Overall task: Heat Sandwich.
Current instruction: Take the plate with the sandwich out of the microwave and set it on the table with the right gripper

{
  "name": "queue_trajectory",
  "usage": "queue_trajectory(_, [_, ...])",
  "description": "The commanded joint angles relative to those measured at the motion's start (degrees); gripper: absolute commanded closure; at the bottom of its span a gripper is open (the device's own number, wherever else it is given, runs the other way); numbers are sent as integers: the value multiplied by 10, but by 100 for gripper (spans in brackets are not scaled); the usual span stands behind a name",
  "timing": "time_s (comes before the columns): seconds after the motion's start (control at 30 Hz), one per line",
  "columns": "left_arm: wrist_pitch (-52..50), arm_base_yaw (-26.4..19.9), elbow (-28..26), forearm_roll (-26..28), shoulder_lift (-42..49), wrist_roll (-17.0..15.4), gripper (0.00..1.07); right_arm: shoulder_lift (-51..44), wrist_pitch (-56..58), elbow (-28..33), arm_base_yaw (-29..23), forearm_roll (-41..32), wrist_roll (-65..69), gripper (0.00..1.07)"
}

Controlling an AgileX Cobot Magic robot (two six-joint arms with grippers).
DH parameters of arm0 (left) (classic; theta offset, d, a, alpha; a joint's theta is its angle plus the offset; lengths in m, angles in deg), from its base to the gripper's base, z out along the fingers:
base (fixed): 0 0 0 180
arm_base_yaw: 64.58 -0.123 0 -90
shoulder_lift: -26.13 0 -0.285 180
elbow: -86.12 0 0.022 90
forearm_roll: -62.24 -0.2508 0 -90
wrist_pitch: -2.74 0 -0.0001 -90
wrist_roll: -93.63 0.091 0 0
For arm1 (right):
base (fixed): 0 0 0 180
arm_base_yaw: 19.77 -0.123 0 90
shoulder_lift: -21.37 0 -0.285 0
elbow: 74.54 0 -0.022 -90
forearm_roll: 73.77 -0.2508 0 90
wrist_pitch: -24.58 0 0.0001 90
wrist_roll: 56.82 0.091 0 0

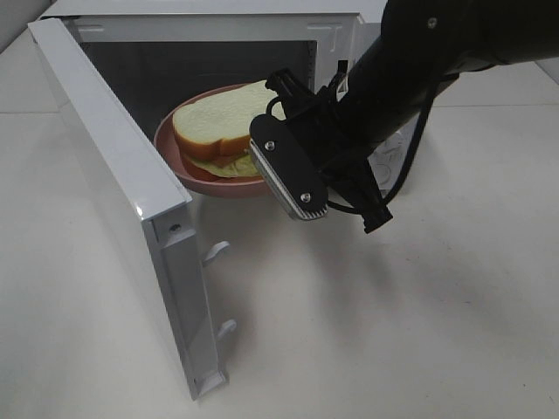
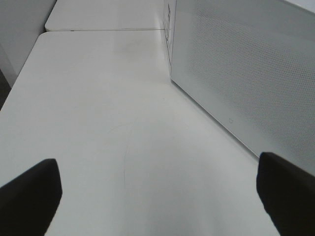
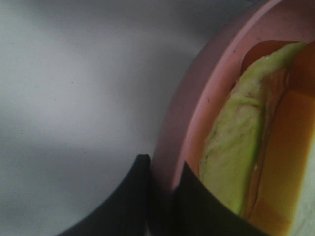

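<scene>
- Microwave [image 1: 131,188] stands toward the far edge of the white table [image 1: 419,332], its door swung wide open toward the near left; the chamber is open to view, so the opening step looks done.
- Right arm [image 1: 410,61] reaches in from the far right corner of the table to the chamber mouth.
- Plate [image 1: 175,155], round and pink, sits partly inside the chamber with its near rim at the opening, so unloading seems under way but not finished.
- Sandwich [image 1: 218,122] lies on that plate: white bread on top, pale green filling showing at the edge, inside the microwave's front.
- Right gripper [image 3: 165,184] is clamped on the plate's near rim, one finger on each side of it, as the right wrist view shows.
- Left gripper [image 2: 157,196] has its fingers spread wide, holding nothing, over bare table beside the microwave's perforated side wall.
- Left to do, as I judge it: draw the plate out of the microwave.
</scene>
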Motion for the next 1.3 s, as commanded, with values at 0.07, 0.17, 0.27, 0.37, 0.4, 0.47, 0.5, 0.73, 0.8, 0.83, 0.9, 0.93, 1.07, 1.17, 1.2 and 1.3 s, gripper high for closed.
queue_trajectory(0.07, [0, -1, 1, -1, 13, -3, 3, -44, -18, 37, -1, -10, 3, 107])
queue_trajectory(0.17, [0, -1, 1, -1, 13, -3, 3, -59, -18, 50, -1, -10, 6, 107])
queue_trajectory(0.27, [0, -1, 1, -1, 13, -3, 3, -88, -19, 73, -1, -10, 12, 107])
queue_trajectory(0.37, [0, -1, 1, -1, 13, -3, 3, -109, -18, 90, -1, -8, 19, 107])
queue_trajectory(0.4, [0, -1, 1, -1, 13, -3, 3, -114, -18, 95, -1, -8, 20, 107])
queue_trajectory(0.47, [0, -1, 1, -1, 13, -3, 3, -121, -18, 101, -1, -8, 21, 107])
queue_trajectory(0.5, [0, -1, 1, -1, 13, -3, 3, -134, -17, 113, -1, -8, 22, 107])
queue_trajectory(0.73, [0, -1, 1, -1, 13, -3, 3, -184, -17, 156, -1, -5, 40, 107])
queue_trajectory(0.8, [0, -1, 1, -1, 13, -3, 3, -200, -17, 171, -1, -5, 45, 107])
queue_trajectory(0.83, [0, -1, 1, -1, 13, -3, 3, -209, -17, 176, -1, -5, 49, 107])
queue_trajectory(0.9, [0, -1, 1, -1, 13, -3, 3, -234, -13, 198, -1, 6, 60, 107])
queue_trajectory(0.93, [0, -1, 1, -1, 13, -3, 3, -234, -13, 198, -1, 6, 60, 107])
queue_trajectory(1.07, [0, -1, 1, -1, 13, -3, 3, -268, -9, 222, -1, 19, 70, 107])
queue_trajectory(1.17, [0, -1, 1, -1, 13, -3, 3, -304, 0, 242, -1, 23, 84, 107])
queue_trajectory(1.2, [0, -1, 1, -1, 13, -3, 3, -312, 1, 247, -1, 23, 87, 107])
queue_trajectory(1.3, [0, -1, 1, -1, 13, -3, 3, -328, 5, 256, -1, 27, 95, 107])
